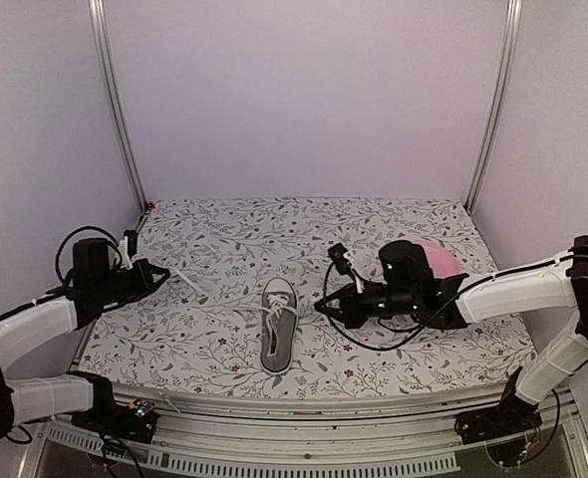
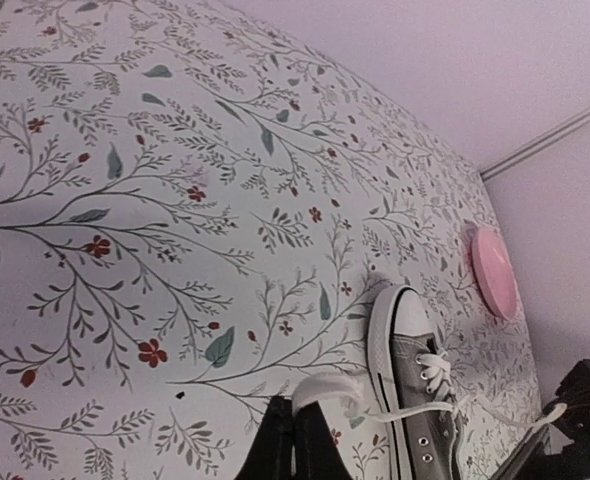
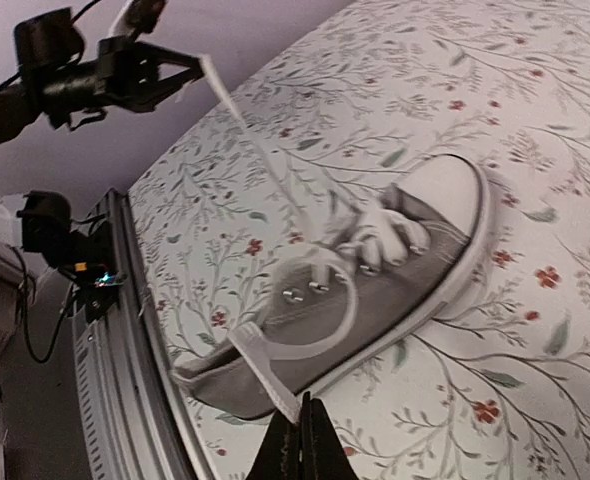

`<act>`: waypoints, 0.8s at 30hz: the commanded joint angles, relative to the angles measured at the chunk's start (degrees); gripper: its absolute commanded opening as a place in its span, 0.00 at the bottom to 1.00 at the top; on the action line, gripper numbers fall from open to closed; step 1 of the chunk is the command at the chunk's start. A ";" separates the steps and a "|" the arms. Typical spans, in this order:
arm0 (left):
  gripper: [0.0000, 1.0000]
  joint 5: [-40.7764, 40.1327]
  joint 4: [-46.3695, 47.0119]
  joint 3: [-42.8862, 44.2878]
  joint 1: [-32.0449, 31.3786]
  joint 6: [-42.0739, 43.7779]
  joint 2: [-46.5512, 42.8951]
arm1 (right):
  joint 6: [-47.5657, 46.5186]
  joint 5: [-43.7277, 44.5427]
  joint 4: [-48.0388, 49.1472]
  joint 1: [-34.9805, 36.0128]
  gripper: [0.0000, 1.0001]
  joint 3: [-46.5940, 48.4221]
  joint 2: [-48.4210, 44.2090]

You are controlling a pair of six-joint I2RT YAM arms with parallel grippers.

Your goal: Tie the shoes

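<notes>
In the middle of the desk [image 1: 224, 234], on its flowered cloth, lies the grey shoe [image 1: 278, 339], resting on its white sole with the toe cap pointing away from the arm bases. It sits between the two arms, nearer the right one.

The left claw [image 1: 164, 271] hangs well off to the left of the shoe, its fingers pressed together on the left lace [image 1: 189, 284], which runs in a long, nearly straight white line from the eyelets up to the fingertips. The left wrist view shows that lace curled over the closed tips.

The right claw [image 1: 321, 306] is just beside the shoe's right flank, well above the cloth. Its fingers are pinched on the right lace [image 3: 320, 340], which bows out from the eyelets in a loose loop and ends at the tips.

A pink plate [image 1: 441, 257] lies on the cloth behind the right arm, largely hidden by it; whether it carries anything cannot be told.
</notes>
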 commanded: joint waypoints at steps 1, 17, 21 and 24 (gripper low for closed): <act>0.00 -0.72 2.62 5.34 -9.67 1.64 1.77 | -4.02 -7.43 -1.89 10.50 0.02 11.04 6.30; 0.00 1.21 3.71 24.88 -29.32 10.06 17.23 | -4.21 4.45 -4.07 14.17 0.80 22.51 12.42; 0.00 0.80 2.33 27.94 -32.59 12.53 19.54 | -6.48 -0.15 -4.73 8.27 0.84 21.64 9.95; 0.00 0.25 0.91 30.06 -35.12 13.95 20.77 | -6.41 -0.46 -3.69 5.25 0.82 21.98 9.45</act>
